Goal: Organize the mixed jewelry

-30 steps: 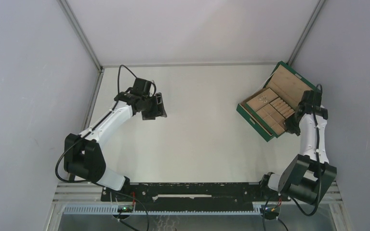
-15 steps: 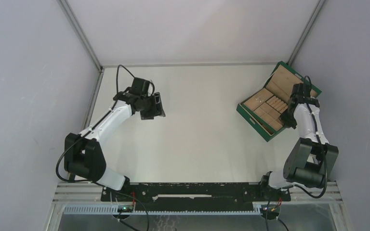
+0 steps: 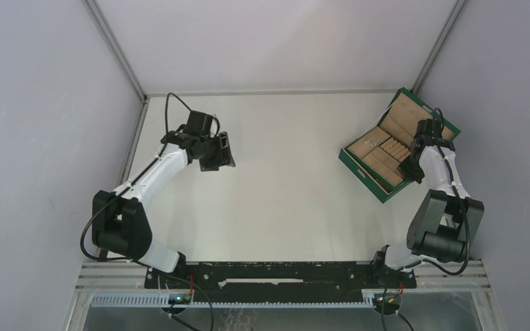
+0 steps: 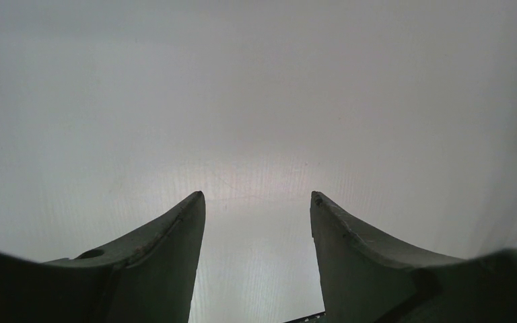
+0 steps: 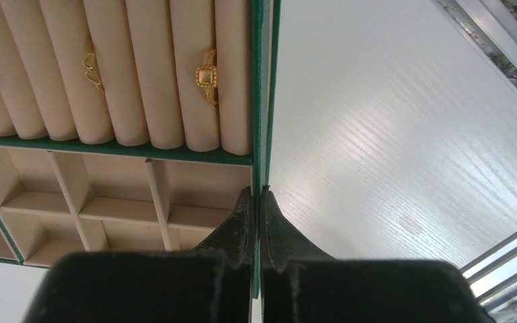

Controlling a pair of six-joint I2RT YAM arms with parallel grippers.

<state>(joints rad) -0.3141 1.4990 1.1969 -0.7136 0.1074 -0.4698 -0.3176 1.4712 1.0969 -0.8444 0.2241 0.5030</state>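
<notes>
Jewelry sits in tray on white table.

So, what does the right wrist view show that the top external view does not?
Only the right wrist view: gold rings seated between tan ring rolls, with empty compartments beside them. Only the top view: the left tool over the white table. Both: the green jewelry box and the right tool at its edge.
</notes>
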